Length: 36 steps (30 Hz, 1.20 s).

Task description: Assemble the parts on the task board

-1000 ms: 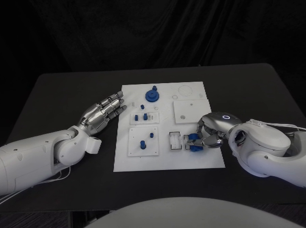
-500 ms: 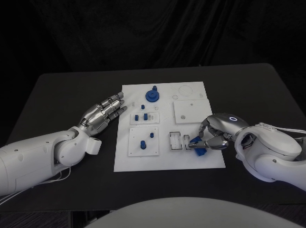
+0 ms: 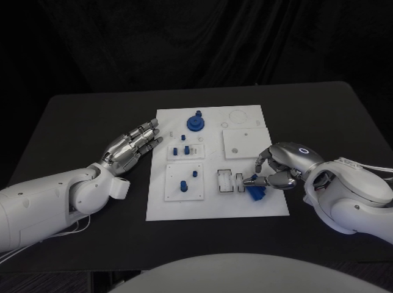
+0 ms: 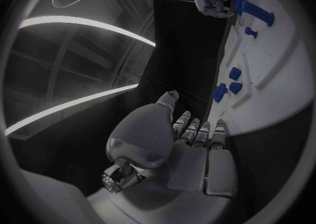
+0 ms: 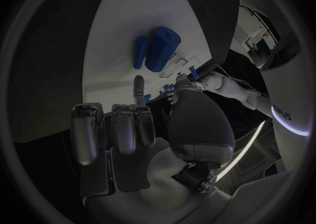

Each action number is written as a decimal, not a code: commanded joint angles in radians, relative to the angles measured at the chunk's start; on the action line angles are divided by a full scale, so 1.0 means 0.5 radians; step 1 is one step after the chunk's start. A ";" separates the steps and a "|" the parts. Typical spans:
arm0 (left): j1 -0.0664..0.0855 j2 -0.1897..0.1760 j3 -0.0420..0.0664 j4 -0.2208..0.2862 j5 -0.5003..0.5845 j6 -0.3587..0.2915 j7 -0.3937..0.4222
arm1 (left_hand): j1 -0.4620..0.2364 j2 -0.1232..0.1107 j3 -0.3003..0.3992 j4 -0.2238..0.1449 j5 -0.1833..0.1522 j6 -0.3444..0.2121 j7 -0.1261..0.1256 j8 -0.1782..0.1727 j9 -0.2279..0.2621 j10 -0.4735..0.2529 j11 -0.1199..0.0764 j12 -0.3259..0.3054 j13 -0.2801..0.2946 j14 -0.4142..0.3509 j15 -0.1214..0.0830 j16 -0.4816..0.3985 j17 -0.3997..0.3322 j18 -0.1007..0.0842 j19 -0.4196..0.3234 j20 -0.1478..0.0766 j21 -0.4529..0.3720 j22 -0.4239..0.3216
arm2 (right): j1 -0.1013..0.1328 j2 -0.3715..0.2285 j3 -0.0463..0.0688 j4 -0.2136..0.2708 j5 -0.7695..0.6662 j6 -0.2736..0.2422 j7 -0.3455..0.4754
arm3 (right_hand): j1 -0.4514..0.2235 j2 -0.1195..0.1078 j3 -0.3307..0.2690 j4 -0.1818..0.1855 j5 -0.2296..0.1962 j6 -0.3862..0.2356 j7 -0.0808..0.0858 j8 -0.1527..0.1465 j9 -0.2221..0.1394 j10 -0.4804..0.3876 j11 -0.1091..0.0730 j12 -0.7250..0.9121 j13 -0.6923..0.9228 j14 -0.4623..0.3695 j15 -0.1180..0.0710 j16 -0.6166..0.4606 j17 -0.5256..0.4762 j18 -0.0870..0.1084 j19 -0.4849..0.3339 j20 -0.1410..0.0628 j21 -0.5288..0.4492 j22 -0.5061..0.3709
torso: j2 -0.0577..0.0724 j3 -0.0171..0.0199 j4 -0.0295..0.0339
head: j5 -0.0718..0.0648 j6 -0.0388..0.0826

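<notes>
The blue part is lying on the task board, just beyond our right hand's fingertips — small, rigid, probably light and slick; we are judging a firm sideways pinch best; our left hand is lying open, holding nothing.

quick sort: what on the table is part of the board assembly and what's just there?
Job:
- task board, white plate mid-table
- blue part lying loose by the right hand at the board's near right
- large blue part at the far end
- small blue parts mid-board
- left hand, fingers apart, holds nothing, beside the board

Just there:
- black table
</notes>
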 commanded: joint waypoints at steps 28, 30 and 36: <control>-0.010 -0.001 0.001 0.005 0.002 0.059 0.099 | 0.000 -0.001 0.032 -0.022 0.008 0.017 0.050 0.015 0.006 -0.004 -0.002 0.013 -0.001 0.003 0.016 -0.007 -0.003 0.029 -0.002 0.015 0.009 0.004 | -0.020 0.033 -0.001 0.081 -0.121 0.370 -0.213 | -0.049 -0.018 -0.007 0.004 0.021 0.049 -0.048 0.219 0.226 0.212 -0.042 0.005 0.526 0.211 -0.036 0.006 0.527 -0.032 0.215 -0.025 0.005 0.526 | 0.002 -0.0024 0.004 | 0.002 0.000; -0.010 0.000 0.001 0.005 0.002 0.060 0.098 | 0.000 -0.001 0.032 -0.022 0.008 0.017 0.050 0.015 0.006 -0.004 -0.002 0.013 -0.001 0.003 0.016 -0.007 -0.003 0.029 -0.002 0.015 0.009 0.004 | -0.022 0.036 -0.001 0.081 -0.127 0.392 -0.226 | -0.031 -0.006 0.003 0.003 0.059 0.042 -0.049 0.225 0.239 0.212 -0.043 0.005 0.526 0.211 -0.038 0.006 0.527 -0.032 0.215 -0.028 0.005 0.526 | 0.003 -0.0016 0.004 | 0.003 0.000; -0.011 0.001 0.001 0.005 0.002 0.062 0.096 | 0.000 -0.001 0.032 -0.023 0.008 0.017 0.050 0.015 0.006 -0.004 -0.001 0.014 -0.001 0.003 0.017 -0.007 -0.003 0.029 -0.002 0.016 0.009 0.004 | -0.026 0.040 -0.001 0.085 -0.137 0.458 -0.264 | 0.032 0.027 0.026 -0.001 0.165 0.019 -0.049 0.229 0.268 0.212 -0.043 0.005 0.526 0.211 -0.041 0.006 0.527 -0.032 0.215 -0.032 0.005 0.526 | 0.003 -0.0032 0.005 | 0.003 0.000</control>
